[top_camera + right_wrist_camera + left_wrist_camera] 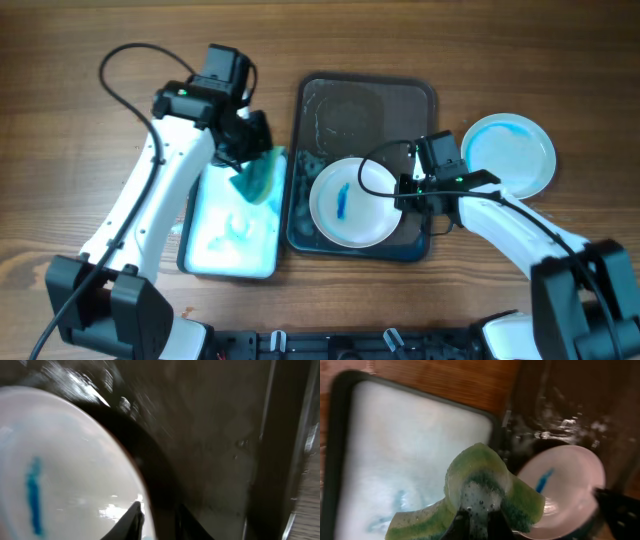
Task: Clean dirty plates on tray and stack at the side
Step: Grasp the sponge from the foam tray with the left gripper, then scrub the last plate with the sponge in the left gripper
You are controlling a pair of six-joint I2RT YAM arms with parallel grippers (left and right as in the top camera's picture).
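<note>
1. We see the left gripper (475, 519) pinching the foamy green sponge (482, 482). It hangs centre-left in the overhead frame, over the seam between the soapy tub (215, 250) and the dark tray (400, 110).
2. The streaked plate (365, 215) lies in the tray's lower half with a blue smear on it.
3. The right gripper (159, 521) straddles that plate's right rim with its fingers a little apart. The view is blurred, so we cannot tell whether they press on it.
4. A second plate (508, 152), smeared blue, rests on the table (80, 60) at the right of the frame. It is near the tray, with the right wrist between them.
</note>
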